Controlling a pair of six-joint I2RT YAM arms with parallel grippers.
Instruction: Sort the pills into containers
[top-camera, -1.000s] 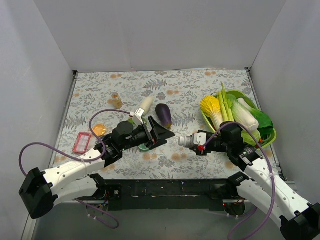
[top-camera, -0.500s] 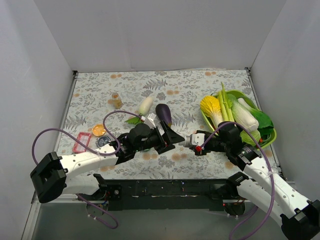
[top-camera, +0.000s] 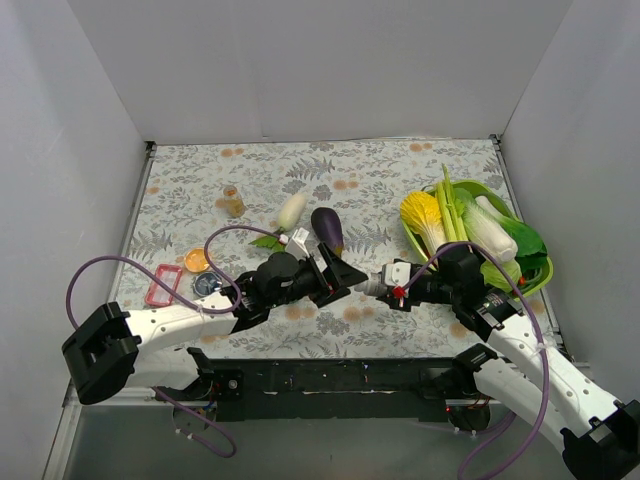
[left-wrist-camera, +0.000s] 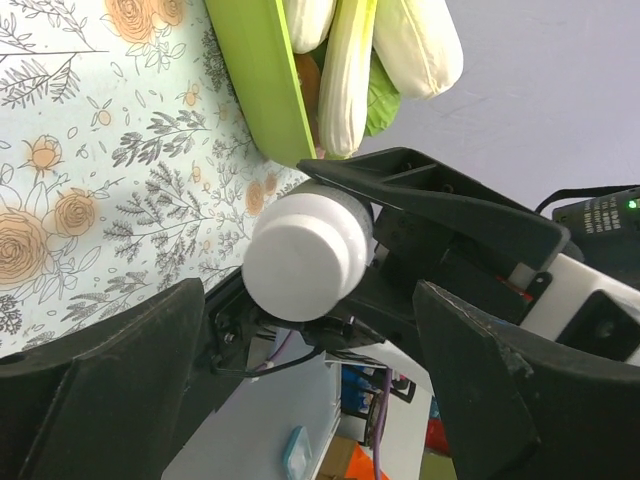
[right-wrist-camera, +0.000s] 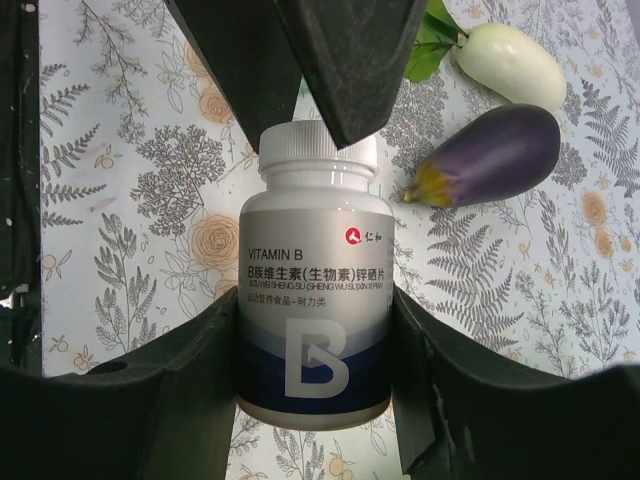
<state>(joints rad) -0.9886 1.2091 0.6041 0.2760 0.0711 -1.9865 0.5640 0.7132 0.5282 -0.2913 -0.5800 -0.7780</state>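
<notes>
Bottle (right-wrist-camera: 312, 300) lies sideways, clamped in the right gripper (top-camera: 383, 285), its cap (left-wrist-camera: 305, 262) pointing between the left gripper's (top-camera: 345, 276) wide-spread jaws.

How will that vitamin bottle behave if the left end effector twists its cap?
The Vitamin B bottle looks like rigid plastic, so it should not deform. Its sides look smooth, so it may spin within the right end effector clamping them. The white cap looks finely ridged, but the open left end effector might slip.
</notes>
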